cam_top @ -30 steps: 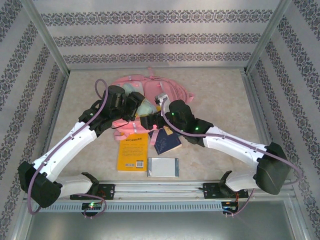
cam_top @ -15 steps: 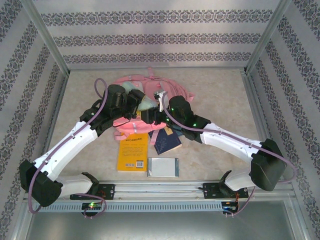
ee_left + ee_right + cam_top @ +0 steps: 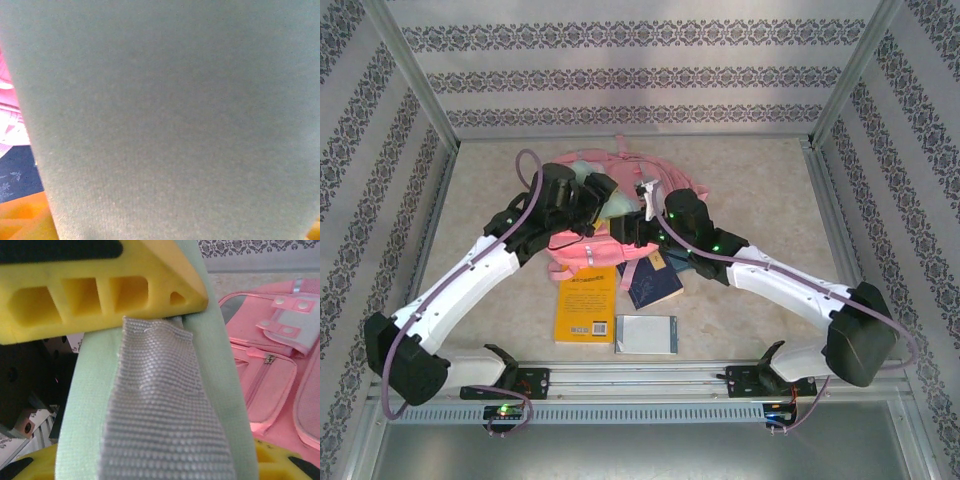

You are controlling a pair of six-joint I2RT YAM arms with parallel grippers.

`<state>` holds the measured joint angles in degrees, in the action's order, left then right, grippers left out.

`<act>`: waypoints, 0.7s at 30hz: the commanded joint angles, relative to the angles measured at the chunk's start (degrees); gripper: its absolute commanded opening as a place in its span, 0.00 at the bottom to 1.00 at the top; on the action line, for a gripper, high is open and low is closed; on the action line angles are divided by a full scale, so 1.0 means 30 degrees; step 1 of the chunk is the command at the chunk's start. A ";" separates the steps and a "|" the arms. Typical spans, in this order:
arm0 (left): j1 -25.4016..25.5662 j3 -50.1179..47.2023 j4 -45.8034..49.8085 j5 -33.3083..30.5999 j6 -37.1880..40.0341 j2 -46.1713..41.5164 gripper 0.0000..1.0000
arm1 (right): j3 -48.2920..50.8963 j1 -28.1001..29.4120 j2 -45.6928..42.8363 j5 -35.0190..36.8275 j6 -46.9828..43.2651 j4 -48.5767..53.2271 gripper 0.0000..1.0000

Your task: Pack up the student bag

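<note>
Top view: the student bag [image 3: 610, 162] lies flat mid-table, just beyond a yellow book [image 3: 585, 305]. The left gripper [image 3: 598, 196] and right gripper [image 3: 638, 222] meet over it at a pale green pouch [image 3: 616, 205].

Left wrist: pouch fabric [image 3: 175, 120] sits against the lens, so I cannot tell how the left jaws stand.

Right wrist: the right gripper [image 3: 165, 385] is about half-closed, pads clamping the pouch at its grey webbing [image 3: 160, 430].

Judged step — unloading the pouch. Next move needs a clear spot on the table to lower it onto.
</note>
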<state>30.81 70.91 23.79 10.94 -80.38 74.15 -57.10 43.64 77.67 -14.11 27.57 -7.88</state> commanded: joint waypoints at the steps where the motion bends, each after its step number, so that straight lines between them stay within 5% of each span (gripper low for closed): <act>1: 0.0191 0.2591 0.4109 -0.0236 0.4611 0.0784 0.76 | -0.0031 -0.1640 -0.1511 0.2509 0.1145 0.2595 0.40; 8: 0.0077 0.7914 0.9105 -0.2074 0.9821 0.5686 0.84 | 0.1162 -0.5140 -0.5070 0.3404 0.1136 0.7615 0.39; 15: -0.0042 1.2668 0.7889 -0.0816 1.3235 1.1793 0.90 | 0.2373 -0.6551 -0.9018 0.4924 0.1449 1.2240 0.40; 21: -0.0743 1.7026 0.7484 0.0043 1.3352 1.6783 0.83 | 0.2698 -0.6900 -1.1665 0.4730 0.1775 1.5018 0.40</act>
<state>30.11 116.51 45.43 9.72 -43.24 121.38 -49.34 23.33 45.32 -1.26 31.83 30.89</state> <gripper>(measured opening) 0.839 0.413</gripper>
